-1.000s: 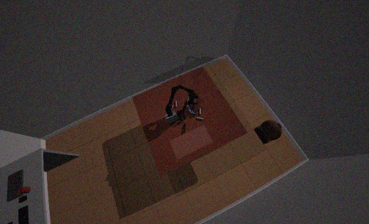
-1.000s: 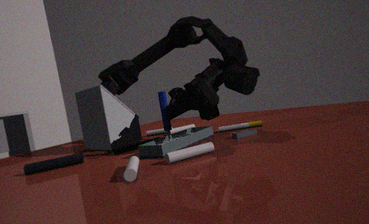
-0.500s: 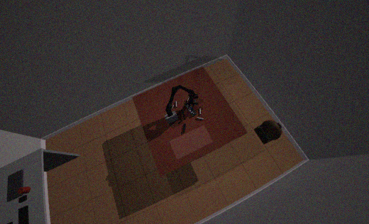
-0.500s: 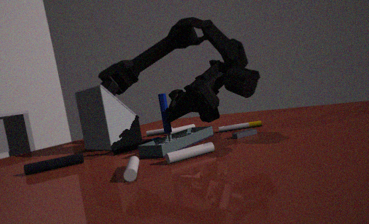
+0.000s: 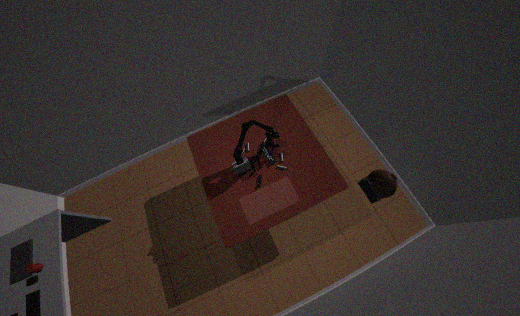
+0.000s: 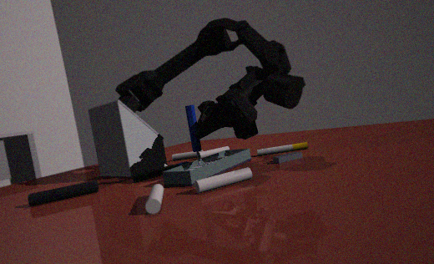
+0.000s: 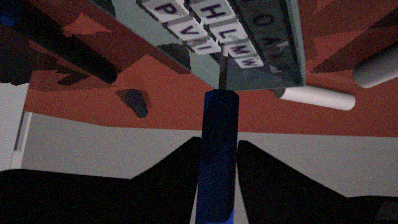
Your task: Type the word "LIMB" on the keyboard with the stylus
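My gripper (image 6: 199, 130) (image 7: 218, 147) is shut on the blue stylus (image 6: 191, 121) (image 7: 218, 120), which stands nearly upright with its thin metal tip down. The grey-green keyboard (image 6: 223, 165) (image 7: 135, 22) lies under the tip. In the wrist view the tip ends where the L key (image 7: 227, 33), the I key (image 7: 204, 47) and the M key (image 7: 242, 50) come close together, over the near edge of the L key. Whether it touches a key cannot be told. The B key cannot be made out.
A white cylinder (image 6: 224, 180) lies beside the keyboard, and another white cylinder (image 6: 154, 199) lies off its near end. A black cylinder (image 6: 63, 193) lies at the left. A white and yellow stick (image 6: 280, 149) and a small grey block (image 6: 288, 157) lie to the right, beyond the keyboard.
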Motion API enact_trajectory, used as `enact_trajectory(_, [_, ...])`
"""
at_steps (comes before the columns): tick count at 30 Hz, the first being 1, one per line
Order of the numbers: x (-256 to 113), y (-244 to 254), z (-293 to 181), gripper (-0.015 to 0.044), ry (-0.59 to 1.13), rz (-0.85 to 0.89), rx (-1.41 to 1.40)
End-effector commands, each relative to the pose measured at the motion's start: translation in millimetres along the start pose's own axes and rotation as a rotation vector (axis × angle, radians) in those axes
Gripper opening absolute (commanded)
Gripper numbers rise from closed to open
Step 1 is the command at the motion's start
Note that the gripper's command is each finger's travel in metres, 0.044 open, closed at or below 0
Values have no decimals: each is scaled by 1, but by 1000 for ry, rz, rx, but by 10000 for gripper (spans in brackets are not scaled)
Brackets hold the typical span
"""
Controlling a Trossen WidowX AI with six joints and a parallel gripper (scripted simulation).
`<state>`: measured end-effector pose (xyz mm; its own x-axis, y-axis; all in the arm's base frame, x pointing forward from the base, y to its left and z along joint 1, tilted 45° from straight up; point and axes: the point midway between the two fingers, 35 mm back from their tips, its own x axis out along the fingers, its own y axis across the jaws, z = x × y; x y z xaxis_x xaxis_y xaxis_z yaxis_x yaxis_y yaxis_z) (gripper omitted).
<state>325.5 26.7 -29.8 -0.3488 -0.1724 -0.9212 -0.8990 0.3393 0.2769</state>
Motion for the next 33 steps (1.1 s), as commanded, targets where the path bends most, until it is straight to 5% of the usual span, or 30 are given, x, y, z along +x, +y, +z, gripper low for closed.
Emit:
enact_trajectory(1, [-11, 0, -20, 81, 2, -3, 3])
enact_trajectory(7, [-12, -2, -20, 84, -4, -7, 12])
enact_trajectory(16, [-11, -1, -21, 0, -4, -7, 12])
enact_trajectory(33, [9, 12, -22, 0, 6, -1, 3])
